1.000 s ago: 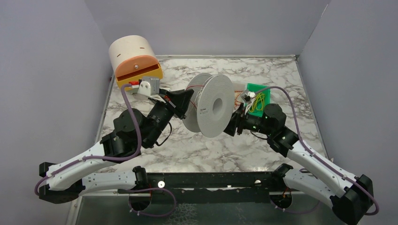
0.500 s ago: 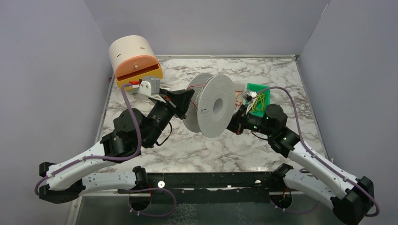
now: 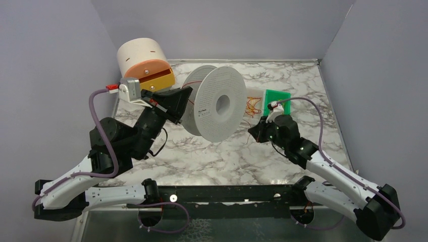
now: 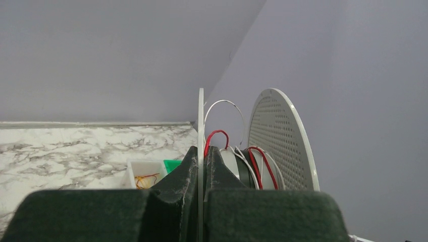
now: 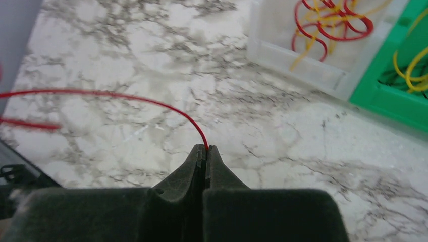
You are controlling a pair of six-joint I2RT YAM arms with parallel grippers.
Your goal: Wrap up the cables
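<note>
We see that the left arm (image 3: 121,141) has swung up and toward the far left, carrying the spool (image 3: 217,108) with it. The spool now hangs higher over the bench (image 3: 212,156) and further left than before. The right arm (image 3: 298,146) has drawn back toward the near right. Its jaws, earlier close against the spool, now sit apart from it, pinched on a red cable (image 5: 126,95). The clear tray now shows more fully.
</note>
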